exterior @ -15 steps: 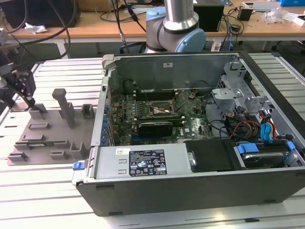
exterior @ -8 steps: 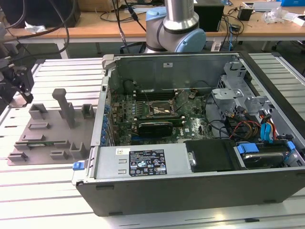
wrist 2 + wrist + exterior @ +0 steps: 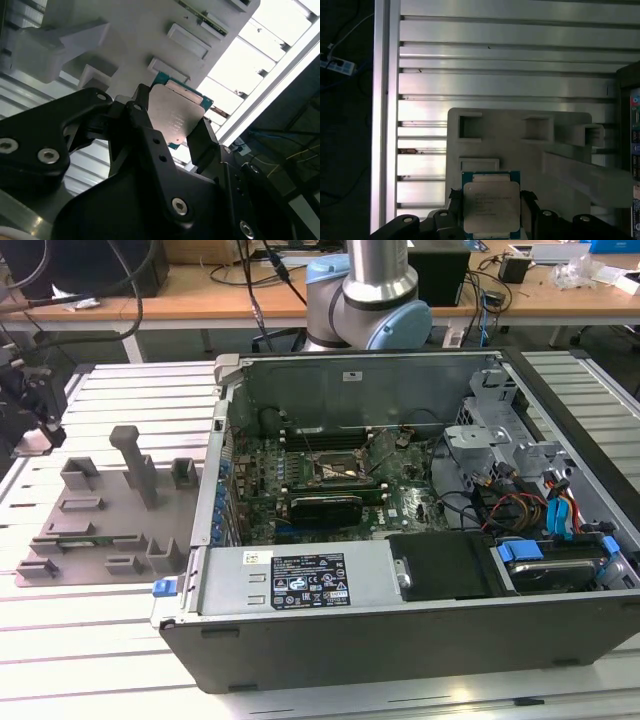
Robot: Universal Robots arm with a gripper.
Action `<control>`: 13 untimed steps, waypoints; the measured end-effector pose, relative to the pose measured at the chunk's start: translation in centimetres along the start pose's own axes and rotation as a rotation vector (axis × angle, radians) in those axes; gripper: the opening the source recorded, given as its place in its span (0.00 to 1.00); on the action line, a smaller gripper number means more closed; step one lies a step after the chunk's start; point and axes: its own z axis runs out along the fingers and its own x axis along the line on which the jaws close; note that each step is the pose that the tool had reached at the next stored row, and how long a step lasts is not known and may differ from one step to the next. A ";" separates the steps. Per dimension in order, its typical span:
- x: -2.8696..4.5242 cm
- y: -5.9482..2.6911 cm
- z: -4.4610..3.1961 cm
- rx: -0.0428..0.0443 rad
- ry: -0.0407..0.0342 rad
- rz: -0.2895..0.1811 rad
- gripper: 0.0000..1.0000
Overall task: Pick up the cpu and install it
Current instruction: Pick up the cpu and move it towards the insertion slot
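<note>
The gripper (image 3: 172, 126) is clamping down on the cpu (image 3: 179, 116), with one black finger (image 3: 141, 107) pressing each of two opposite edges, so the jaws are closed on the chip and not on each other. In both wrist views the cpu is showing its shiny metal lid toward the cameras, with a thin teal edge peeking out around it. It's hanging in the air over the grey plastic tray (image 3: 520, 150), looking clear of it rather than sitting in one of the pockets. The tray is lying flat on the slatted aluminium table (image 3: 495, 55), and a tall post (image 3: 135, 462) is sticking up from it among the low blocks. In the exterior view the gripper is sitting way over at the exterior view's left, just beside the tray and well apart from the open computer case (image 3: 400, 635). Inside that case the motherboard (image 3: 262, 475) is lying exposed, with the socket (image 3: 340, 468) waiting roughly in the middle of it. The arm's base (image 3: 370, 300) is standing behind the case.
</note>
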 end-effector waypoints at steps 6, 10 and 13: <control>-0.11 0.23 -1.89 0.0000 -0.0002 0.000 0.55; -0.18 0.44 -3.04 0.0000 -0.0003 0.000 0.55; -0.23 0.59 -3.78 0.0000 -0.0007 0.000 0.55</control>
